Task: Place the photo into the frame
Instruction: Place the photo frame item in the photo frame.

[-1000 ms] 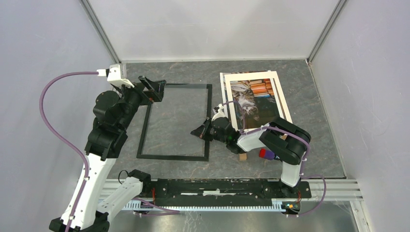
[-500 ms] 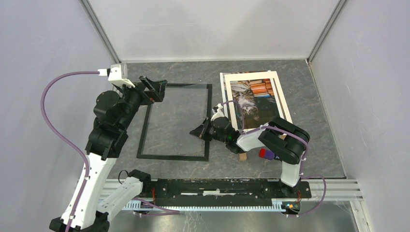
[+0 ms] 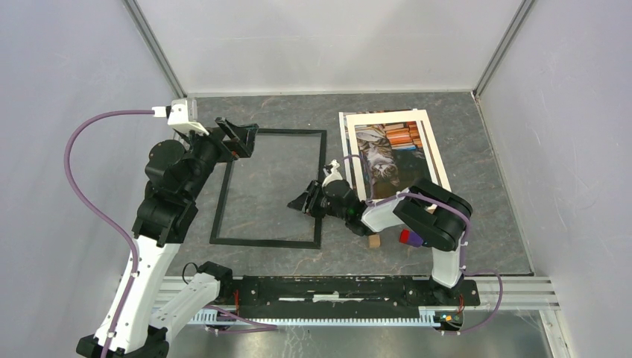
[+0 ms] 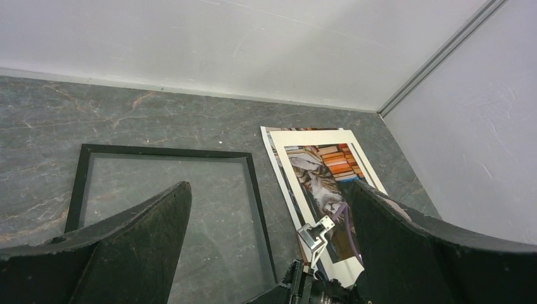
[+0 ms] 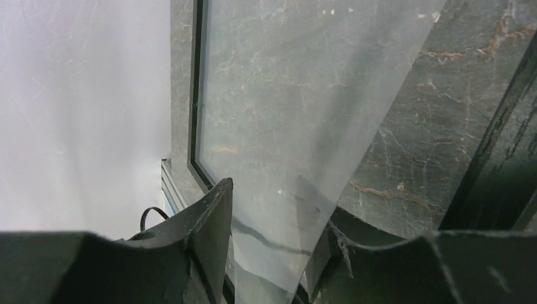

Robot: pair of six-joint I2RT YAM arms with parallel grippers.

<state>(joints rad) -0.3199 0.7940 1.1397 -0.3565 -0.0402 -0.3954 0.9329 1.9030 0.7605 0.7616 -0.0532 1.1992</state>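
Right claw (image 3: 301, 203): jaws part-open, a thin clear sheet (image 5: 285, 126) between them, over the frame (image 3: 261, 242) edge. Photo (image 3: 387, 153) lies behind the claw's wrist, flat on the worktop (image 3: 484, 224). Probably light, flexible and crease-prone. Grip one free edge.

Light is soft, even and rather bright; shadows on the tabletop (image 3: 492, 224) are weak. In wrist views the near fingers (image 4: 126, 247) look dark and blurred. Pale glare covers the clear sheet (image 5: 285, 126).
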